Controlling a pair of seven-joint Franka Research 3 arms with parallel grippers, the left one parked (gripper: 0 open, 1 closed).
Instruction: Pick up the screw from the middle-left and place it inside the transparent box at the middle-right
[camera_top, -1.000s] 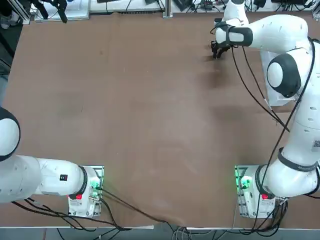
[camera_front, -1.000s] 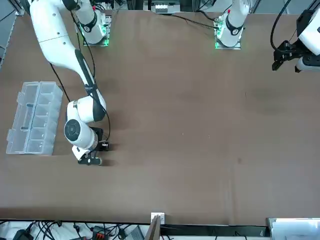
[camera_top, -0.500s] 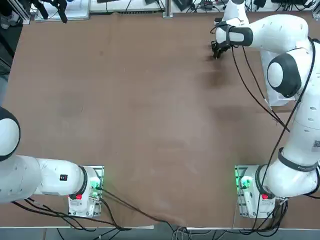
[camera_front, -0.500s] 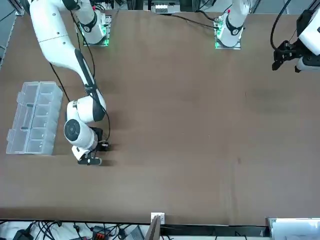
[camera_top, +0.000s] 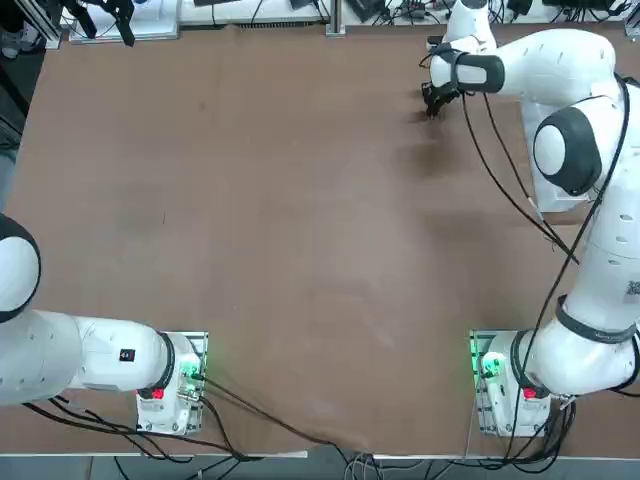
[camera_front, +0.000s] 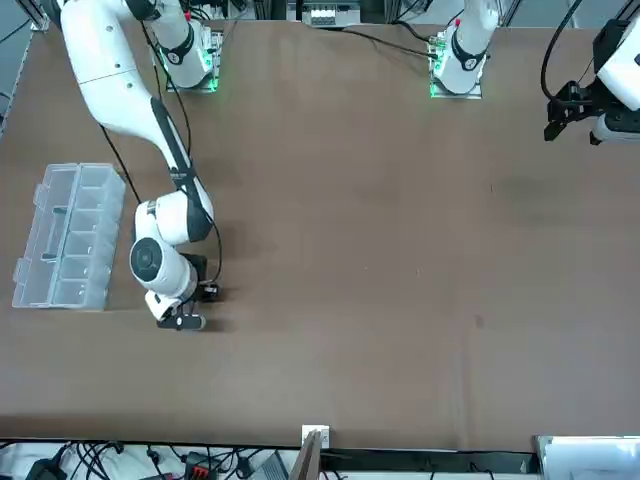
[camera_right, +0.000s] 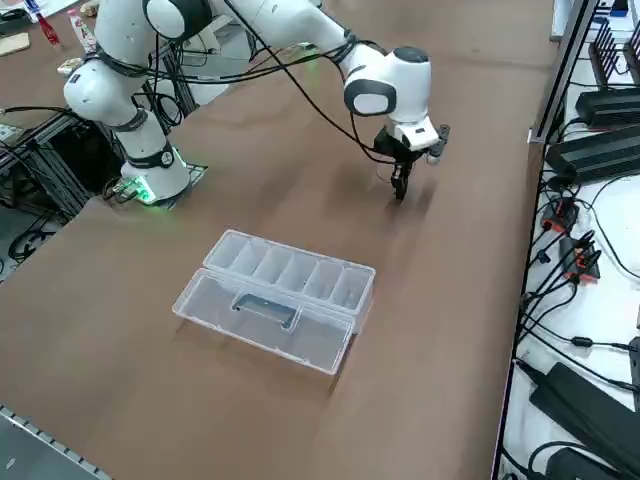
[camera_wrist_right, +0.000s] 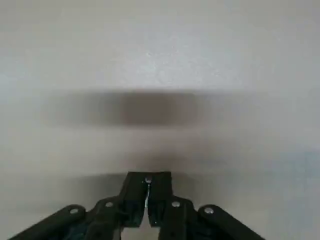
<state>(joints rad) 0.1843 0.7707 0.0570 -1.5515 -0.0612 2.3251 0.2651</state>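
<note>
1. The screw cannot be made out on the matte brown table (camera_top: 300, 220).
2. The transparent box (camera_right: 275, 297): clear ribbed plastic, rectangular, lid lying open (near the table's right edge).
3. My right gripper (camera_wrist_right: 147, 200) points down, its black fingers pressed together, near the table's far edge, well apart from the box.

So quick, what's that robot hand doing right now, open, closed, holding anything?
Right gripper: closed, fingers pressed together low over the table, beyond the transparent box. The screw is pinched between them.
</note>
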